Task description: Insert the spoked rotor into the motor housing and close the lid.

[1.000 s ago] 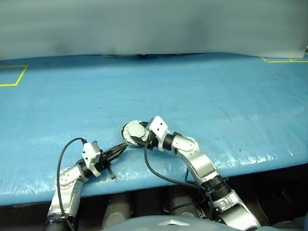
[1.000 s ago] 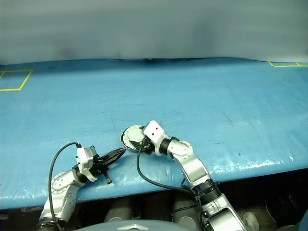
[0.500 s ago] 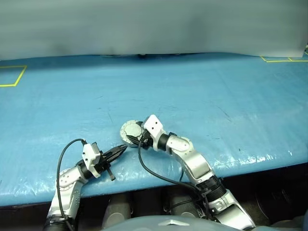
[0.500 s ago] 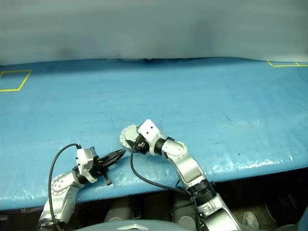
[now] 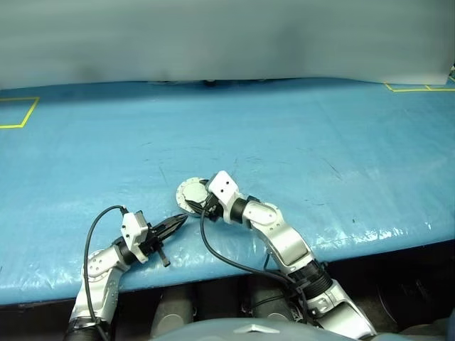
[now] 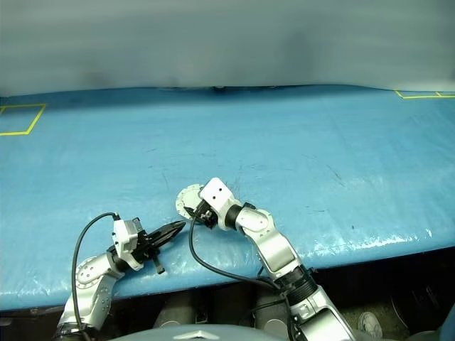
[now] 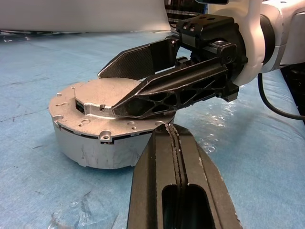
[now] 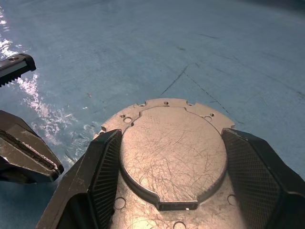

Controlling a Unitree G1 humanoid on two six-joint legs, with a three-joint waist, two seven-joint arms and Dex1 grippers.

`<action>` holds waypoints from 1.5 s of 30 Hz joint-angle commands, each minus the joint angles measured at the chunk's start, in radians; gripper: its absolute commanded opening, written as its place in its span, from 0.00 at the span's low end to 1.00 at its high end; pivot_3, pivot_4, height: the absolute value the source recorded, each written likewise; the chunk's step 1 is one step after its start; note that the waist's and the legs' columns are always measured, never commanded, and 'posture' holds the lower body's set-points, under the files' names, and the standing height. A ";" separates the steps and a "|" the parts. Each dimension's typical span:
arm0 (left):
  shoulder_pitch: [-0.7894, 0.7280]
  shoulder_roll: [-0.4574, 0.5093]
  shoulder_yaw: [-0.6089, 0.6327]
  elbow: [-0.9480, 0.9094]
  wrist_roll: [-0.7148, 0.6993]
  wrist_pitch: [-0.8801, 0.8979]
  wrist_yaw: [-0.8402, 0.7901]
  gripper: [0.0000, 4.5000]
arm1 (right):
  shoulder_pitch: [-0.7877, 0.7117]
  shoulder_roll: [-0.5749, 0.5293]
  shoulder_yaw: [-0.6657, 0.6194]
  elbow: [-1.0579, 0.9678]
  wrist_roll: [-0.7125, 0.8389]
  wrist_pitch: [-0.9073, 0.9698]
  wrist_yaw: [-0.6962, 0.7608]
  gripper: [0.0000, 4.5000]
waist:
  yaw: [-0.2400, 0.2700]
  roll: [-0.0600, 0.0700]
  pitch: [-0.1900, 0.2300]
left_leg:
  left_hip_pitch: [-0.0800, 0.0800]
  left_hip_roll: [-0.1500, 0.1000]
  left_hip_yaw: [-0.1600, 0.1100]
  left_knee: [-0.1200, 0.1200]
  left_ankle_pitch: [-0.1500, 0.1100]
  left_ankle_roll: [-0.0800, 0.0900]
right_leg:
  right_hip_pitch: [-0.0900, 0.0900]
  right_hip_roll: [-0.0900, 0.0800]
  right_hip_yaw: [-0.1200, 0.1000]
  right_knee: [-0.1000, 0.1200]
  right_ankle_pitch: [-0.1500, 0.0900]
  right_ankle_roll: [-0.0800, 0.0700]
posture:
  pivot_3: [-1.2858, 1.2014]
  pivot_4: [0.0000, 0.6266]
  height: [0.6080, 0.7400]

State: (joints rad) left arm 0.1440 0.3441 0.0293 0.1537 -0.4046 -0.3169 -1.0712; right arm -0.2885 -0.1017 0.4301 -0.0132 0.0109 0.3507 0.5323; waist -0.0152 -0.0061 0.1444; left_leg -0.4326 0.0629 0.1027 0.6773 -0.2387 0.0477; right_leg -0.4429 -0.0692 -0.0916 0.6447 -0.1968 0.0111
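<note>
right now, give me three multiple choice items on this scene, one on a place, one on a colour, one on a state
1. Where do the right gripper's jaws stand?
A. either side of the lid's raised circle
B. flat on the bare table
C. around the cable

2. What colour is the table cover?
A. green
B. blue
C. white

3. How are the left gripper's jaws?
A. wide open
B. shut on a spoon
C. shut, holding nothing

Key: 1 A, the black jaws flank the raised circle of the round silver-grey metal lid, which sits on the motor housing. 2 B, the cover is blue throughout. 3 C, the two jaws meet with nothing between them.
</note>
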 commanded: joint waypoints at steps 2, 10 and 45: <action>-0.002 0.006 0.011 -0.009 -0.019 -0.001 -0.004 0.00 | -0.004 -0.014 -0.013 0.004 0.004 0.007 0.017 0.66 | 0.001 0.000 0.000 | 0.000 0.000 0.000 0.000 0.000 0.000 | 0.000 0.000 0.000 0.000 0.000 0.000 | 0.52 0.24 1.00; -0.004 0.007 0.009 -0.009 -0.017 0.000 -0.002 0.00 | -0.010 -0.015 -0.001 0.045 -0.011 -0.021 0.024 0.66 | 0.002 0.000 0.000 | 0.000 0.000 0.000 0.000 0.000 0.000 | 0.000 0.000 -0.001 0.000 0.000 0.000 | 0.52 0.24 1.00; -0.108 0.016 -0.018 0.079 0.123 0.079 0.201 0.00 | 0.014 -0.017 -0.030 0.044 -0.001 -0.023 0.013 0.74 | 0.005 0.002 -0.003 | 0.002 0.000 0.000 0.000 0.000 0.000 | 0.003 -0.002 -0.002 0.000 0.000 0.000 | 0.52 0.24 1.00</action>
State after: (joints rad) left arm 0.0166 0.3548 0.0285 0.2157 -0.3124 -0.2520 -0.8742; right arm -0.2909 -0.1152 0.4209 0.0244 0.0009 0.2986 0.5466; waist -0.0104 -0.0036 0.1411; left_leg -0.4309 0.0624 0.1024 0.6770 -0.2388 0.0475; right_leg -0.4403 -0.0718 -0.0936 0.6446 -0.1969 0.0112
